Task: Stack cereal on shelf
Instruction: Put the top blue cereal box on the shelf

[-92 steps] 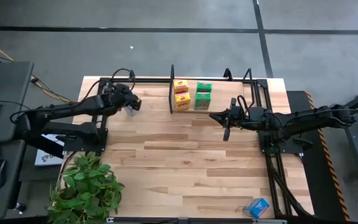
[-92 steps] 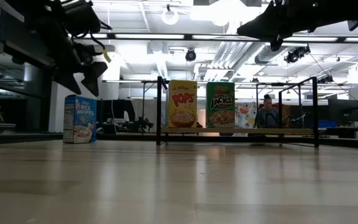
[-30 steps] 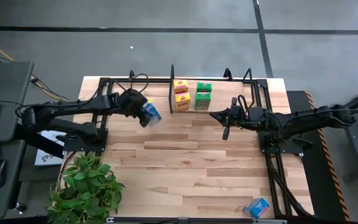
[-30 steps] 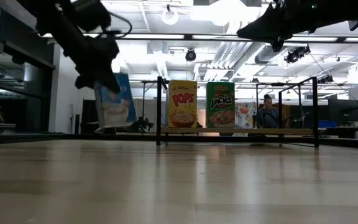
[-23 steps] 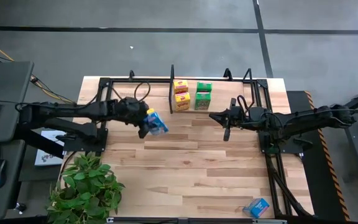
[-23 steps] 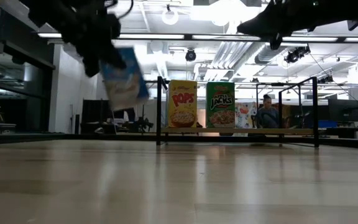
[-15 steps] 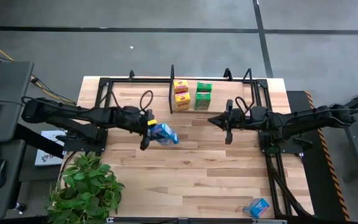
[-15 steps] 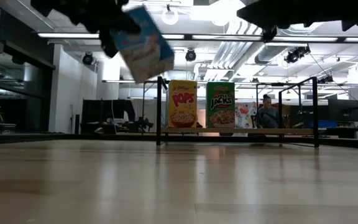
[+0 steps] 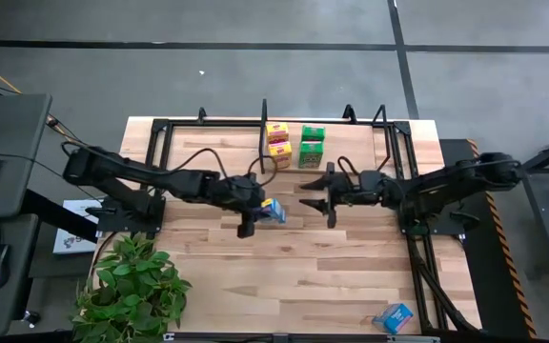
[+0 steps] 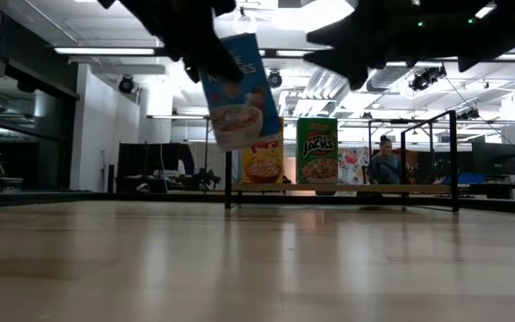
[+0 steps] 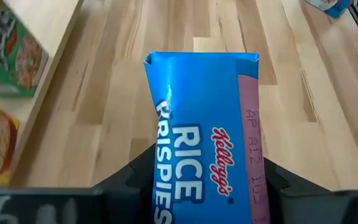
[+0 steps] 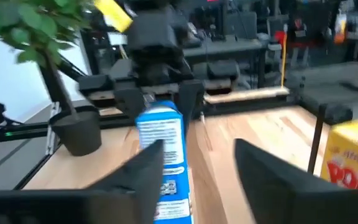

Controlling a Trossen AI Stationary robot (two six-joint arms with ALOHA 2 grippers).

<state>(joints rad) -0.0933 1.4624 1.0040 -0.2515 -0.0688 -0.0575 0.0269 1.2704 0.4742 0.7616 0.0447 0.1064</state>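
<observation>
Low view first: nearest the camera, the bare table [image 10: 257, 268] runs back to where the left gripper [image 9: 255, 211] holds a blue box [image 10: 238, 88] clear of the wood, tilted, its fingers clamped on the box's sides. Facing it from the other side, the right gripper [image 9: 316, 193] hangs near the box with its 2 fingers spread apart and nothing between them, apparently lined up to receive it; whether a fingertip already touches the carton is hard to judge. Behind both stands the shelf [image 9: 351, 122], with 2 yellow-orange boxes [image 9: 277, 145] and 2 green boxes [image 9: 312, 146] on its board. Another blue box [image 9: 393, 317] lies well apart, at the table's edge by the right arm's base.

Risk lies in the handover. If the left fingers let go before the right pair closes, the tilted carton would drop to the table. A hard squeeze could dent the thin card, and a skewed grip would leave it crooked for the shelf.
</observation>
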